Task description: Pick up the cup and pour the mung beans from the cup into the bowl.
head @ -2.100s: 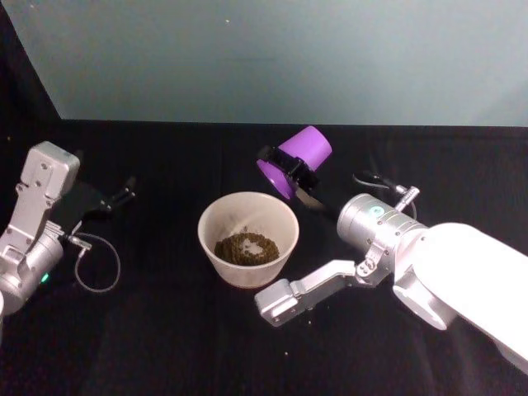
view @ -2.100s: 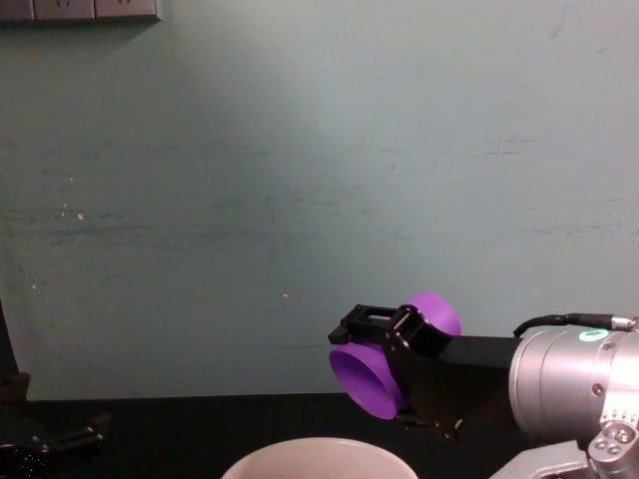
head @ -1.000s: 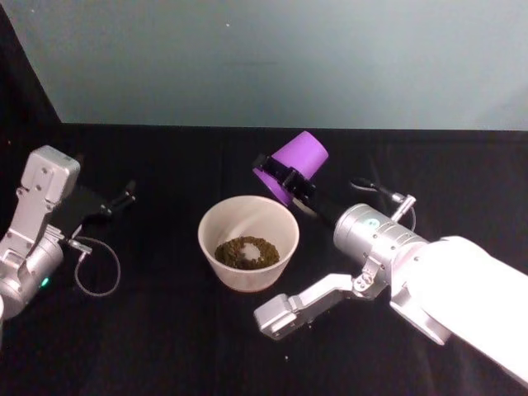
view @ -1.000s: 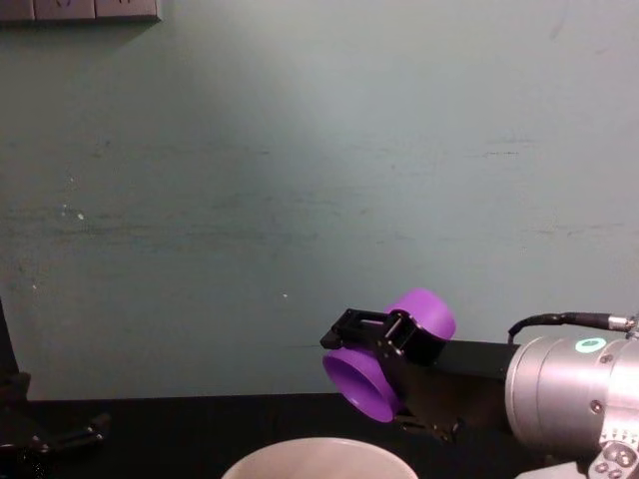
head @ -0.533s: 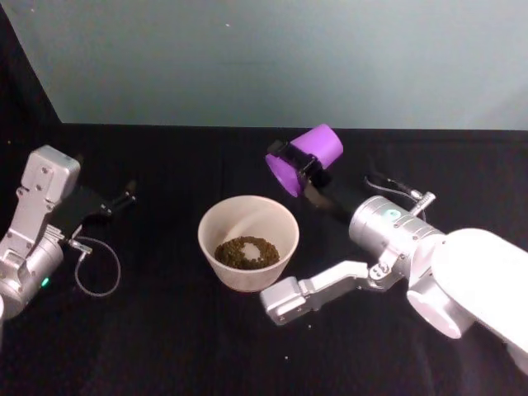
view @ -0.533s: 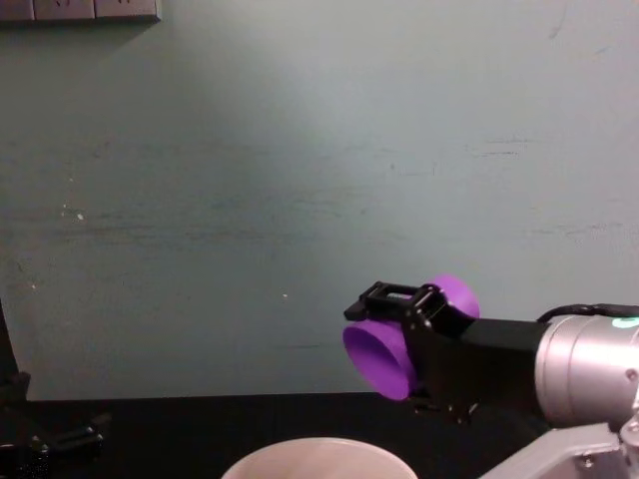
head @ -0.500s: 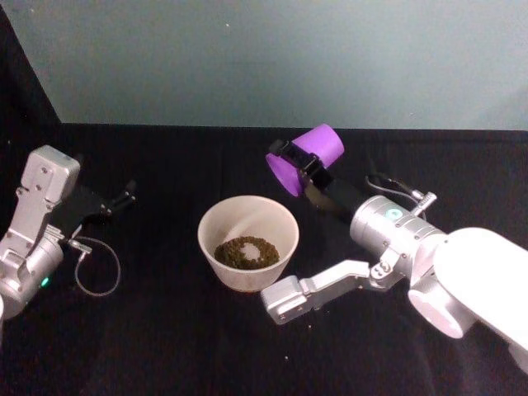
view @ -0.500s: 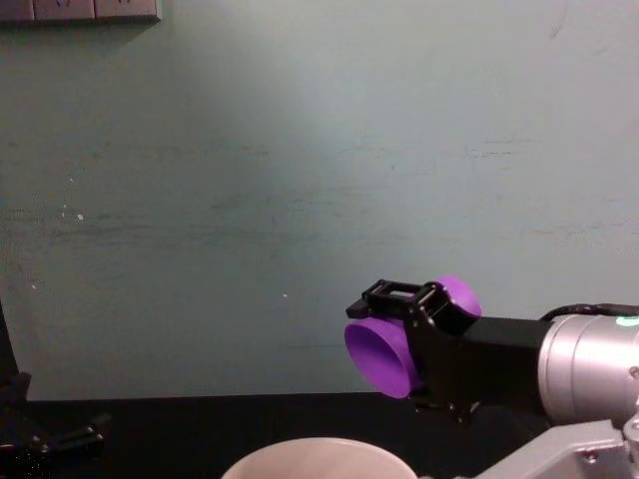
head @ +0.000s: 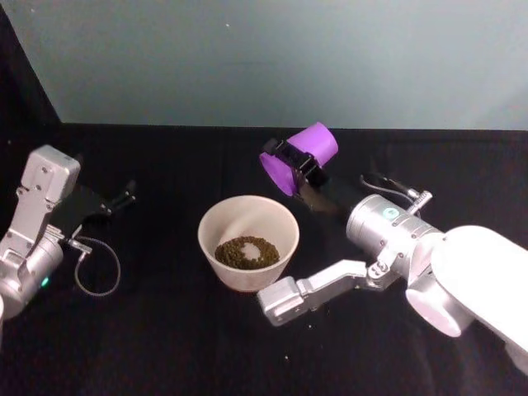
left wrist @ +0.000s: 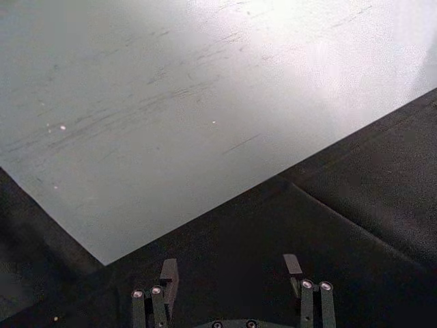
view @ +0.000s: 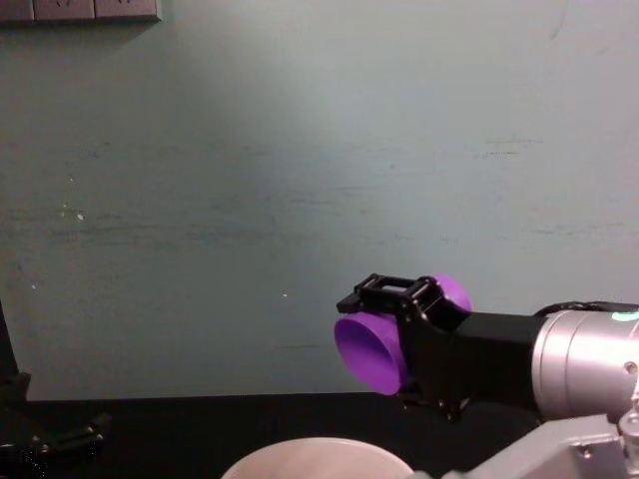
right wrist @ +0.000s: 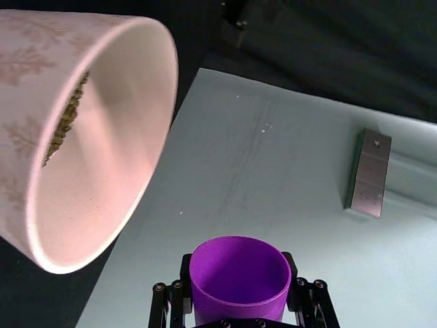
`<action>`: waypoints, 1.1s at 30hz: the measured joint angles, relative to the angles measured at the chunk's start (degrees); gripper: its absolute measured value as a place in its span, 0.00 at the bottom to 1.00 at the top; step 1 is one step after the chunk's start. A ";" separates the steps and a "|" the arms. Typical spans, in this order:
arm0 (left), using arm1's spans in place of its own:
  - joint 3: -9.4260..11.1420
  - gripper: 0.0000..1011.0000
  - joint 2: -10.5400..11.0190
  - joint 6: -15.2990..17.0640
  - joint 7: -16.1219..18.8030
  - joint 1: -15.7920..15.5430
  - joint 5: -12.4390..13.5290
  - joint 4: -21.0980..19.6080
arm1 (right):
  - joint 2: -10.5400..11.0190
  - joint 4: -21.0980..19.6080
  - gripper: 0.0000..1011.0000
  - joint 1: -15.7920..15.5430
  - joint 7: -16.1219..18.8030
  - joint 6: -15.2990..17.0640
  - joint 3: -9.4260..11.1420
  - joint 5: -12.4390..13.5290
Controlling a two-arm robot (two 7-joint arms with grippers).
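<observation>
The purple cup (head: 300, 155) hangs in the air beyond the bowl's far right rim, tipped on its side with its mouth facing left and down. My right gripper (head: 290, 162) is shut on the cup (right wrist: 239, 275), black fingers (right wrist: 161, 306) on either side; from the chest the cup (view: 373, 351) shows above the bowl's rim (view: 318, 445). The pale pinkish bowl (head: 209, 246) stands on the black table with a mound of mung beans (head: 246, 252) in its bottom. The bowl (right wrist: 109, 171) looms close in the right wrist view. My left gripper (head: 120, 198) is parked at the far left, open (left wrist: 231, 272).
A thin cable loop (head: 97, 271) lies by the left arm. The right arm's silver link (head: 304, 292) reaches close to the bowl's front right. A teal wall (head: 280, 58) backs the black table, with a socket plate (view: 80, 9) high up.
The right gripper with the tipped cup has shifted slightly left, toward the bowl, after lifting a little a second ago. The left arm has stayed still.
</observation>
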 joint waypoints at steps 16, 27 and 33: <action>0.00 0.99 0.00 0.00 0.00 0.00 0.00 0.00 | 0.08 0.42 0.74 2.14 1.14 2.10 -4.09 -7.91; 0.00 0.99 0.00 0.00 0.00 0.00 0.00 0.00 | 1.19 -0.39 0.74 3.58 0.68 4.64 -8.79 -16.81; 0.00 0.99 0.00 0.00 0.00 0.00 0.00 0.00 | 1.78 -1.31 0.74 2.73 -0.43 3.30 -7.23 -11.97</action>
